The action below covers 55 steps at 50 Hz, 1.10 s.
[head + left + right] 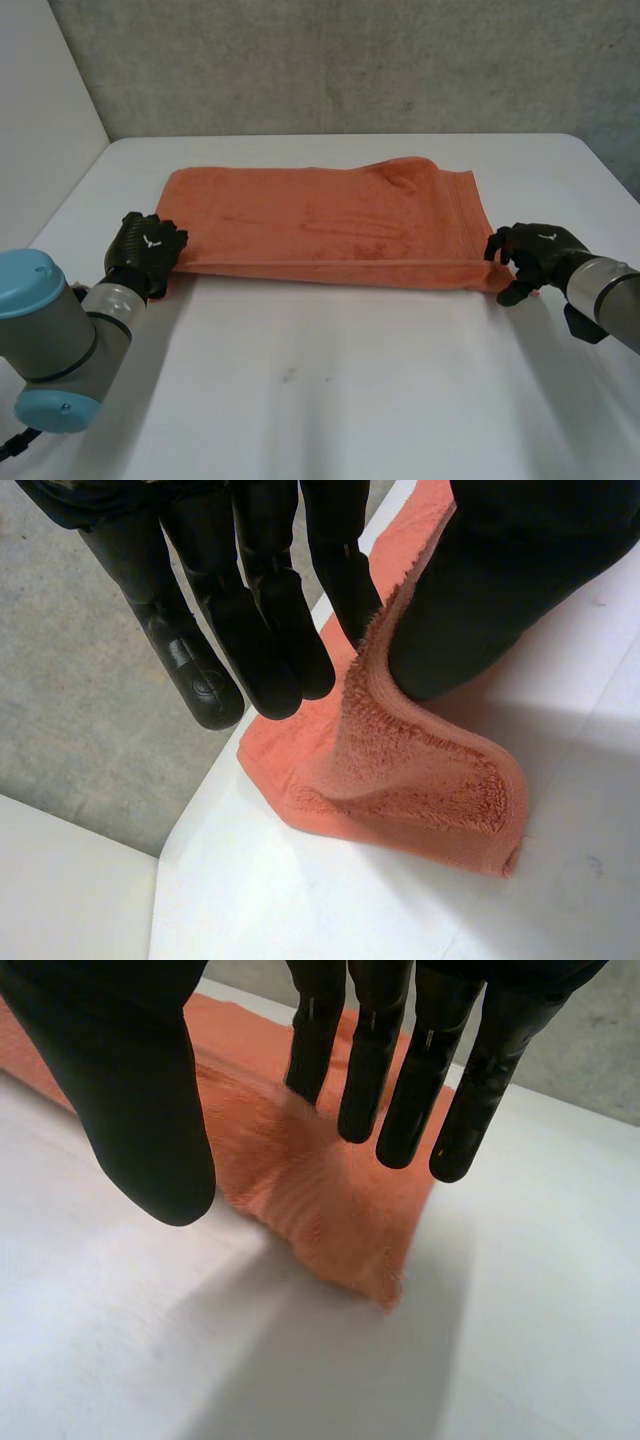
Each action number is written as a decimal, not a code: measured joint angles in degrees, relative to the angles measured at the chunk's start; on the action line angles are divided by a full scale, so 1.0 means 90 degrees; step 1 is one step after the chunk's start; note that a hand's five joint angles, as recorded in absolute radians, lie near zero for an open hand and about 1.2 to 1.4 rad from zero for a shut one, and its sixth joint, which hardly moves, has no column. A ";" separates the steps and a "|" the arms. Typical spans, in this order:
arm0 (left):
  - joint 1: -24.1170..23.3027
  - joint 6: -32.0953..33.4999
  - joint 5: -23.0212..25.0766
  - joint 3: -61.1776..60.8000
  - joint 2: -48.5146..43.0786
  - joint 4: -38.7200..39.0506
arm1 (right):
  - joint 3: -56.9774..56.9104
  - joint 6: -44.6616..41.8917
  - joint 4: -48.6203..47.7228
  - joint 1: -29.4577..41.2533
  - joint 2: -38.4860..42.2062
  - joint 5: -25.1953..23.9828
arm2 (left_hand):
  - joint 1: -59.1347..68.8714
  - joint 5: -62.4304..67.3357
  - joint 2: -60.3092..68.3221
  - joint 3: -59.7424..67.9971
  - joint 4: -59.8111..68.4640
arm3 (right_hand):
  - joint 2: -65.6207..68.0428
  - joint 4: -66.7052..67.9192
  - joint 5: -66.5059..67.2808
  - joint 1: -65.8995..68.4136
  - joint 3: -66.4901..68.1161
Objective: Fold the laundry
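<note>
White table, one towel, left robot hand pinching corner, right robot hand spread

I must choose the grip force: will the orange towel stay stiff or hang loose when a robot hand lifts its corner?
Probably floppy: the corner of the orange towel pinched by the left robot hand bends and droops to the white table. Its fuzzy pile looks grippy, so slipping seems unlikely.
</note>
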 measured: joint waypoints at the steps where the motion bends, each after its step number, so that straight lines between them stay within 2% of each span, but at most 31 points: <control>1: -0.0003 -0.0001 0.0001 0.0002 -0.0003 -0.0001 | 0.0023 -0.0020 0.0028 -0.0112 0.0014 -0.0027 | 0.0000 0.0000 0.0000 0.0001 0.0001 | 0.0001 0.0009 0.0009 0.0012 0.0006; 30: -0.0012 0.0003 0.0018 0.0040 -0.0081 0.0002 | 0.0243 -0.0036 -0.0003 -0.0302 0.0072 -0.0123 | 0.0000 -0.0001 0.0000 0.0001 0.0000 | 0.0000 -0.0007 -0.0026 0.0014 0.0004; 55: -0.0003 0.0003 0.0032 0.0063 -0.0105 0.0015 | -0.0200 0.0035 -0.0077 -0.0147 0.0847 -0.0151 | 0.0000 -0.0001 0.0001 0.0001 0.0000 | 0.0018 0.0200 0.0175 0.0161 0.0134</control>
